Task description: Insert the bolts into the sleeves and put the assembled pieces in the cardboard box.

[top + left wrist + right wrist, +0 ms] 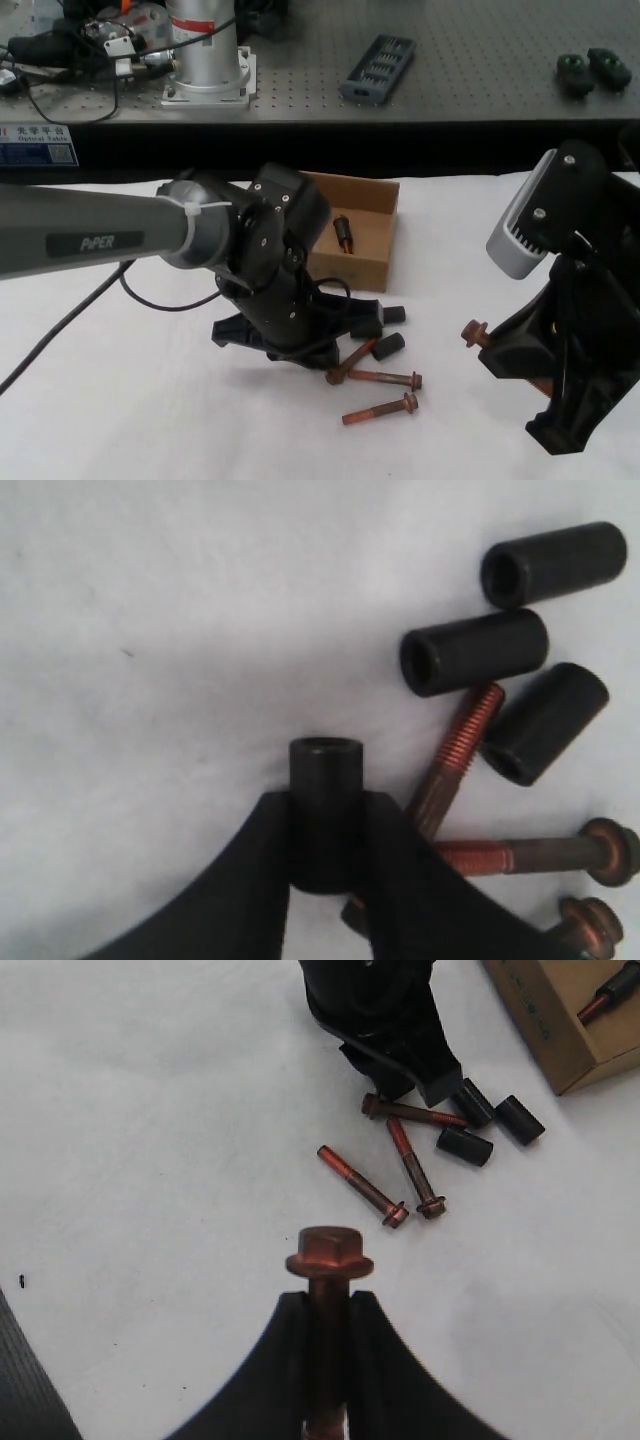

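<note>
My left gripper (pixel 325 825) was clamped on a short black cylindrical sleeve (pixel 325 780), whose open bore stuck out past the fingertips towards the wrist camera. In the high view that arm was bent low over the white cloth (pixel 120 400), on the near side of the brown cardboard box (pixel 352 268) and close to it.

My right gripper (pixel 328 1310) was closed tight on the shank of a copper-coloured bolt (pixel 328 1258), its hexagonal flanged head standing proud of the fingertips. It hung above the cloth, well off to the right of the box and nearer to me than the box.

Just in front of the box, beside the left gripper, I saw three loose black sleeves (pixel 473 652) lying on their sides, close together. Three loose copper-coloured bolts (pixel 415 1168) lay just beyond them, farther from the box, and one bolt's threaded tip reached in between two of the sleeves.

Inside the box, one sleeved bolt (pixel 343 235) lay on the floor
</note>
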